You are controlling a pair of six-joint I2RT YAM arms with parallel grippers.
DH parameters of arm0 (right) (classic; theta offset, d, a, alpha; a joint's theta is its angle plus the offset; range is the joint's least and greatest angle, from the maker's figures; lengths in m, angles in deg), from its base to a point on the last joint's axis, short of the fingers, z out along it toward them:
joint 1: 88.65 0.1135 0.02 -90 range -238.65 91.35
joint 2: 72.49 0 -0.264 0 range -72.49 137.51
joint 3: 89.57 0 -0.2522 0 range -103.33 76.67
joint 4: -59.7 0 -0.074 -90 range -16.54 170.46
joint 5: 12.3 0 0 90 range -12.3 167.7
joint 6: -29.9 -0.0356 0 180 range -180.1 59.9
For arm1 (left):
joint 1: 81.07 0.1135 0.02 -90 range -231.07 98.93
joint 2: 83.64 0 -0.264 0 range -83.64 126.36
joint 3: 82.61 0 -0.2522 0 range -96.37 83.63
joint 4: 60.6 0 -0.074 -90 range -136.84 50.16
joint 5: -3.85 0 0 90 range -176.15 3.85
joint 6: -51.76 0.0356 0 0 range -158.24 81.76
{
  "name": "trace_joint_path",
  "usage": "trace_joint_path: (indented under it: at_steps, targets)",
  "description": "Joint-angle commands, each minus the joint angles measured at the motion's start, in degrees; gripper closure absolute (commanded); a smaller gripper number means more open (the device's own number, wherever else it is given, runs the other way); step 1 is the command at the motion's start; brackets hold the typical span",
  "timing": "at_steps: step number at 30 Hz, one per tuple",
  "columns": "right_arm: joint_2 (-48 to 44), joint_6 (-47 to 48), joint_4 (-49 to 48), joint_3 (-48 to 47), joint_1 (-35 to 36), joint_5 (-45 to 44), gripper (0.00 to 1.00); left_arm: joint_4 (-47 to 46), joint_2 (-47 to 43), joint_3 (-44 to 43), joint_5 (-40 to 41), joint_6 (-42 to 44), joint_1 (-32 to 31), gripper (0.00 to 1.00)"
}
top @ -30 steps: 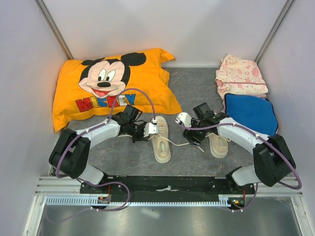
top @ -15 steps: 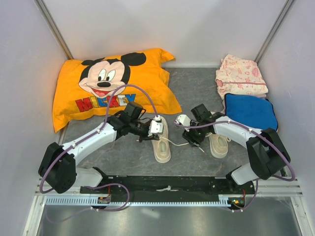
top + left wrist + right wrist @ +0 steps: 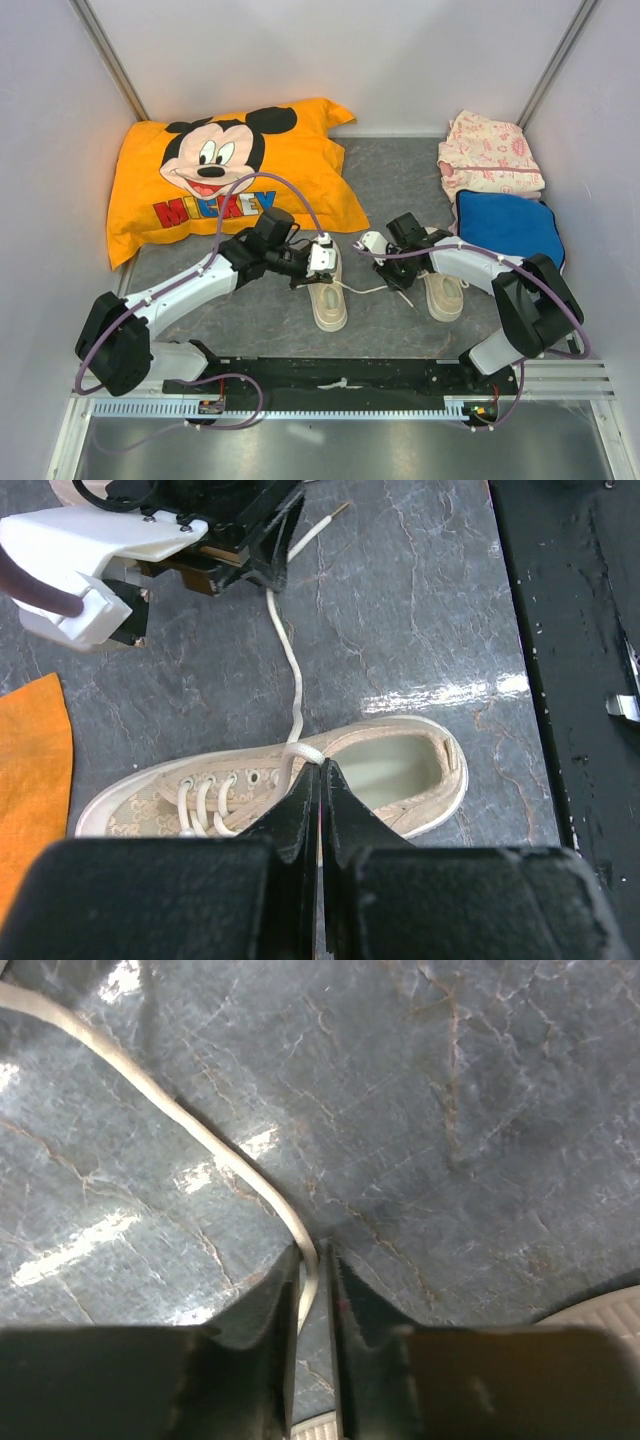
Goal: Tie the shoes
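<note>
Two shoes (image 3: 328,288) mid-tabletop, near front edge. Left gripper (image 3: 320,780) pinched on lace (image 3: 290,680) at the eyelets; right gripper (image 3: 312,1270) narrow around its far end. Lace limp, slippery; grip near tips.

Cloth shoes on a glossy stone-look tabletop.
The tabletop (image 3: 420,610) reads as dark grey marble-patterned, smooth and shiny, throwing back white glare; the left shoe (image 3: 380,770) is woven beige cloth with a printed pattern, a smooth pale rubbery sole rim and a matt lining. Its white lace (image 3: 290,680) looks like soft braided cord, and the same cord shows in the right wrist view (image 3: 200,1130). The left gripper (image 3: 320,810) has matt black fingers, the right gripper (image 3: 312,1290) the same dull black. The orange pillow (image 3: 300,150) is soft printed fabric.
</note>
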Motion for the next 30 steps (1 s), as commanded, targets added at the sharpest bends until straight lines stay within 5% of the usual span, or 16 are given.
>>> trace_joint_path:
  at_steps: [1,2,9,13,20,30]
  targets:
    - [2.35,-2.28,-1.11,0.31,0.36,-1.36,0.93,-3.37,-1.51,0.46,-0.79,-2.16,-0.42,0.98]
    - [2.26,-2.28,-1.11,0.22,0.28,-1.62,1.0,-3.46,-1.59,0.37,-0.79,-2.07,-0.42,0.98]
    - [-0.38,-6.04,-1.02,-10.72,-1.13,0.92,1.0,-3.46,-3.0,2.21,-1.94,0.38,-0.42,0.98]
    - [1.81,-8.34,-0.93,-20.85,-1.13,9.51,1.0,-4.59,-3.35,2.39,-2.2,1.62,-0.42,0.98]
    - [11.38,-9.92,-1.64,-36.14,5.62,14.01,1.0,-6.0,-3.09,2.74,-2.55,3.55,-0.68,0.98]
    - [21.67,-16.6,-5.42,-45.48,14.51,20.78,1.0,-8.47,-4.41,5.29,-1.67,2.94,-0.86,0.98]
